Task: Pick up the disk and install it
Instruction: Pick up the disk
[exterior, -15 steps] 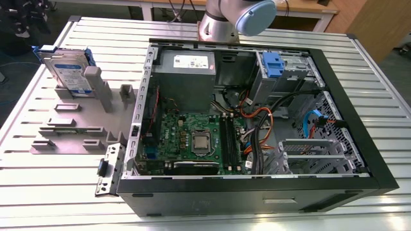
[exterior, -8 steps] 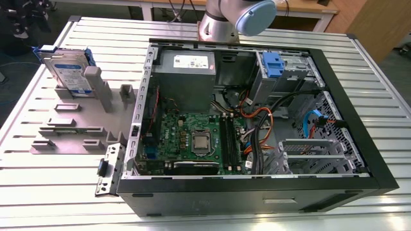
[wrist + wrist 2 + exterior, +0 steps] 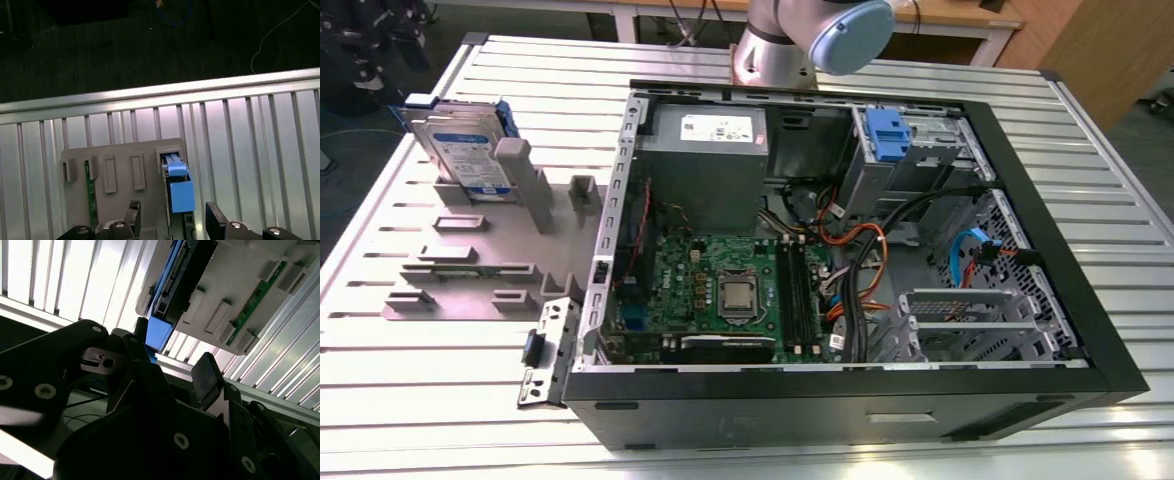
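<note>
tabletop (image 3: 427, 400) of ribbed metal, dark floor (image 3: 100, 50)

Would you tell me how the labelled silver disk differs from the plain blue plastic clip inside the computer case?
The silver disk stands on edge in the grey holder outside the black case; the blue clip sits in its drive cage. The disk is labelled and looks larger; the clip is bare. Both show blue plastic.

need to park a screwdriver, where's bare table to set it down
Bare table slats lie at the exterior view's left, between the grey holder, the computer case and the near edge; another strip runs past the case on that view's right. Crowded: the holder, where the disk stands, and the case's cabled inside.
</note>
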### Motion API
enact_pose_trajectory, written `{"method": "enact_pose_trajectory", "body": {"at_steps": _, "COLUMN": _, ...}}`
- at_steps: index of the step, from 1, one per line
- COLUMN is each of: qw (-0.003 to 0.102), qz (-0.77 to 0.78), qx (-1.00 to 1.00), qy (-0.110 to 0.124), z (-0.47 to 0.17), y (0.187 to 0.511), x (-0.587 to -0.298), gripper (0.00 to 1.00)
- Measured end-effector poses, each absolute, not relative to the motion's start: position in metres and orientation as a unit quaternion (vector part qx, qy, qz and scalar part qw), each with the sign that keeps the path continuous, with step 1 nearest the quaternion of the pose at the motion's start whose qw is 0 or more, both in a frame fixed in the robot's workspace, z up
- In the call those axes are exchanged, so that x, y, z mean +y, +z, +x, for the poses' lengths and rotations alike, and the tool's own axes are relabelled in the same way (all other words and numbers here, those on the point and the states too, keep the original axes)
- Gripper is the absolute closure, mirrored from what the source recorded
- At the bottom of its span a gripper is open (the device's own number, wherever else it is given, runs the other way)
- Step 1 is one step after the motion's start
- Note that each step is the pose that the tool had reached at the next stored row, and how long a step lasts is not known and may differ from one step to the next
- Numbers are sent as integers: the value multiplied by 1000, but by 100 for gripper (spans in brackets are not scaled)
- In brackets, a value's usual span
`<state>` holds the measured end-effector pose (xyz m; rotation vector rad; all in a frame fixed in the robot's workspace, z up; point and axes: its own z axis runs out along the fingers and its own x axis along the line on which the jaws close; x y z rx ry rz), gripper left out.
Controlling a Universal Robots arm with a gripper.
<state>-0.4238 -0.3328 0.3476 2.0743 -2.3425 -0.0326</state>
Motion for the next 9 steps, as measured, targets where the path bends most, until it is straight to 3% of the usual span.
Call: {"method": "enact_pose_trajectory", "body": {"at_steps": 9, "qw": 6, "qz": 674, "qx": -738, "qy": -10, "z": -428, "y": 331, "x": -333, "gripper": 38}}
